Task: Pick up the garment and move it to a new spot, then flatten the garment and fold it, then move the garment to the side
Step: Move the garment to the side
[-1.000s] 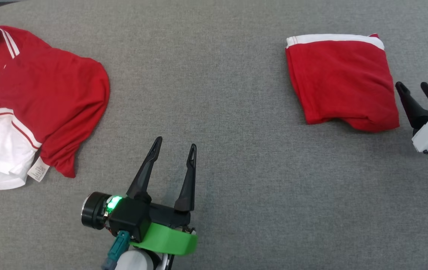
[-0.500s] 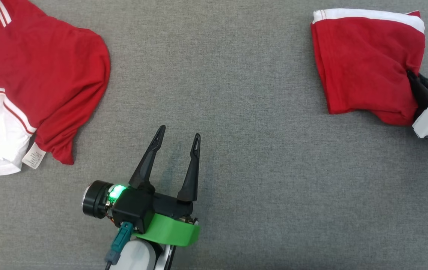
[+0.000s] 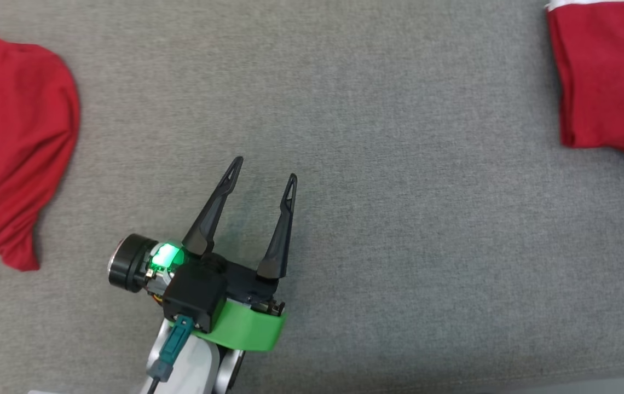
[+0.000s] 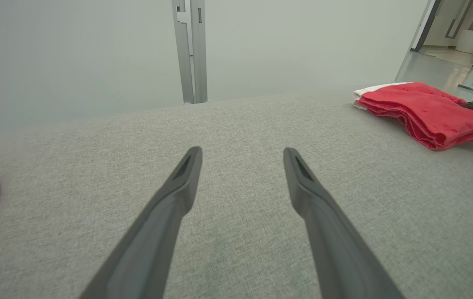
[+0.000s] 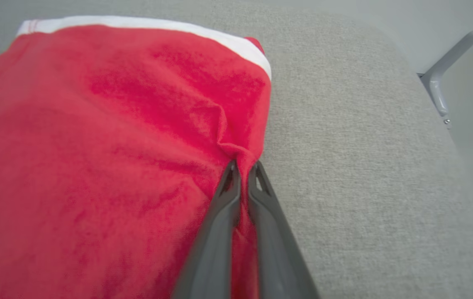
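While the left claw (image 3: 265, 168) is being held wide, the red garment (image 5: 116, 124) is being pinched by the right claw (image 5: 245, 165).

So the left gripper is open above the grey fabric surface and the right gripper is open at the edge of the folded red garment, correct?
No: the right gripper is shut, pinching the edge of the folded red garment, as the right wrist view shows. The left gripper is open above the grey fabric surface.

red garments: 2, folded garment (image 3: 607, 82) + rumpled garment (image 3: 11, 142) | grey table (image 3: 399, 246): 1
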Tool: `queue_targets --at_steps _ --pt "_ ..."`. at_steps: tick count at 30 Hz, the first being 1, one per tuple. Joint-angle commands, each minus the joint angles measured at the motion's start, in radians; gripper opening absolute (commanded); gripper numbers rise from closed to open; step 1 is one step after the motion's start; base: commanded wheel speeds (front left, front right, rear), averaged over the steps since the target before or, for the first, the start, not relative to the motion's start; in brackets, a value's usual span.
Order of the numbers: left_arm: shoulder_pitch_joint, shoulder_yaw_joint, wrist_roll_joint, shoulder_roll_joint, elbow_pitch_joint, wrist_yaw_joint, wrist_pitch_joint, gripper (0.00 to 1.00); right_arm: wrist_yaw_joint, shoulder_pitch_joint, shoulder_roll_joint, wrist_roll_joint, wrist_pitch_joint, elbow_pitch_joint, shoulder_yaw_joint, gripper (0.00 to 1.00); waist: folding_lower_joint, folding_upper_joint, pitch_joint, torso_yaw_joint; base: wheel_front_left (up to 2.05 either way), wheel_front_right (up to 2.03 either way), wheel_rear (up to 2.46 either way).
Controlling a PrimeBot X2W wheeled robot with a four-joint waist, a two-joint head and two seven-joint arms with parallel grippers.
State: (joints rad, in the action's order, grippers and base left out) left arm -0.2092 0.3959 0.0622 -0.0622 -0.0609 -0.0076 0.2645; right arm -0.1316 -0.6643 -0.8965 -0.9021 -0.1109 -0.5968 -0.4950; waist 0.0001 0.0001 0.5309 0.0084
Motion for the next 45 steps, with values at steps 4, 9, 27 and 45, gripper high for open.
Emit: queue_targets --at_steps 4,9,27,45 --pt "-0.048 -0.006 -0.03 -0.02 -0.028 -0.003 0.0 1.0 0.002 -0.052 -0.044 0.029 -0.062 -0.03 0.028 0.0 -0.0001 -0.0001 0.106 -0.083 0.0 0.0 0.0" --pt "-0.075 -0.001 -0.054 -0.04 -0.057 -0.009 0.0 1.0 0.002 -0.132 -0.059 0.088 -0.118 -0.102 0.042 0.0 -0.0001 -0.0001 0.155 -0.092 0.0 0.0 0.0" --pt "-0.09 -0.003 -0.049 -0.052 -0.056 0.019 -0.001 1.0 0.002 -0.301 -0.002 0.399 -0.155 -0.281 0.158 1.0 -0.0001 -0.0001 0.122 -0.045 0.0 0.0 0.0" --pt "0.081 -0.13 0.107 0.001 0.107 0.078 0.0 1.0 0.002 0.132 0.474 0.371 -0.154 0.029 0.266 1.0 -0.0001 -0.0001 -0.308 -0.027 0.0 0.0 0.0"
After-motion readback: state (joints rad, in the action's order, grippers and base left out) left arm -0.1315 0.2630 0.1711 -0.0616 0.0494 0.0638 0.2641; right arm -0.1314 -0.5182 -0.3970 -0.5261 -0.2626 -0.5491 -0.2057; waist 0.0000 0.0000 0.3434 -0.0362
